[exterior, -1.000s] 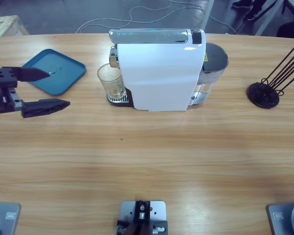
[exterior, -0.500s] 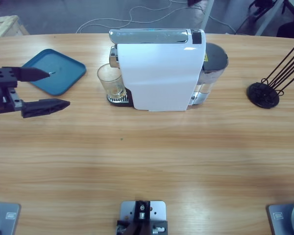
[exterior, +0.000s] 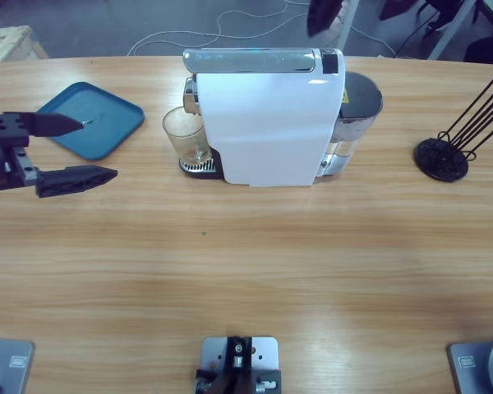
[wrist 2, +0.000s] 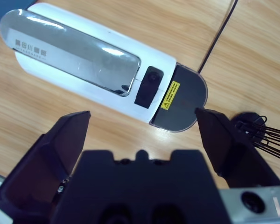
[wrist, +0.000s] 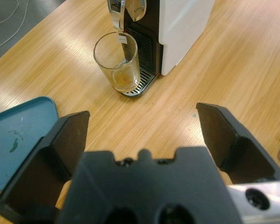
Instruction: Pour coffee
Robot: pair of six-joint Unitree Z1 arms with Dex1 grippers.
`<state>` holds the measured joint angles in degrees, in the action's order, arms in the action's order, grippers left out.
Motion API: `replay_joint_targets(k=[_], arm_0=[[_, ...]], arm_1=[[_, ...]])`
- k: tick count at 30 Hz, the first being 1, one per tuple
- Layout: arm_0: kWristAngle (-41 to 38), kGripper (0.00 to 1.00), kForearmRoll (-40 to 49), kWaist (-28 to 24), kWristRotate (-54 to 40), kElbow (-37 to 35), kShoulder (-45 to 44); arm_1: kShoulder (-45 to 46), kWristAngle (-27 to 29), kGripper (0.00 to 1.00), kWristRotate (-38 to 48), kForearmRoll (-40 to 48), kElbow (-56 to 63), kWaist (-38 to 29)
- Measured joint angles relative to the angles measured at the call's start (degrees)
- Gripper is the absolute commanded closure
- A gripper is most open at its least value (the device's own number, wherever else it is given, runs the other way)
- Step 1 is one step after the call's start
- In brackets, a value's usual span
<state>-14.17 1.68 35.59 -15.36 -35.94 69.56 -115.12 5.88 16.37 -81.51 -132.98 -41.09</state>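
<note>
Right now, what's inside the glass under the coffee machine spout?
The clear glass on the drip grate holds only a thin layer of brown coffee at its base. In the high view the coffee machine partly hides the grate.

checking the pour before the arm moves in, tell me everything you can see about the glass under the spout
The glass is a clear, straight-sided tumbler standing upright on the coffee machine's metal drip grate, directly under the chrome spout. It looks like plain transparent glass with a thick base. Only a thin layer of brown translucent coffee lies at the bottom; the rest is empty. It touches nothing but the grate. The left end effector faces it from a distance, open, not touching it. The blue tray lies apart from it.
</note>
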Motion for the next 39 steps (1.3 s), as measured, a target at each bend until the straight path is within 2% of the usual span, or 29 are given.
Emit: replay_joint_targets(k=[12,18,21,26,30,32,35,39], arm_0=[[0.00,0.009,0.00,0.00,0.00,0.00,0.29],[0.00,0.009,0.00,0.00,0.01,-0.01,1.26],[0.00,0.009,-0.01,-0.04,0.01,-0.04,1.25],[0.00,0.008,-0.01,-0.05,0.01,-0.04,1.26],[0.00,0.009,-0.01,-0.04,0.01,-0.04,1.28],[0.00,0.009,-0.02,0.08,0.01,-0.04,1.63],[0.00,0.009,-0.02,0.36,0.01,-0.04,1.98],[0.00,0.009,-0.02,0.41,0.01,-0.04,1.98]], arm_1=[[0.19,0.09,0.000,0.62,-0.09,0.44,-0.46],[4.86,2.28,0.000,1.34,0.26,4.08,-2.46],[10.83,3.06,0.000,4.01,5.02,13.56,-3.99],[23.77,3.10,0.000,8.11,17.67,36.60,-6.31],[35.26,2.37,0.000,8.15,31.15,56.69,-7.87],[39.29,2.16,0.000,5.60,37.05,64.81,-8.07],[42.09,2.29,0.000,-0.87,40.11,70.93,-8.16],[42.67,2.50,0.000,-2.62,39.70,71.03,-8.20]])
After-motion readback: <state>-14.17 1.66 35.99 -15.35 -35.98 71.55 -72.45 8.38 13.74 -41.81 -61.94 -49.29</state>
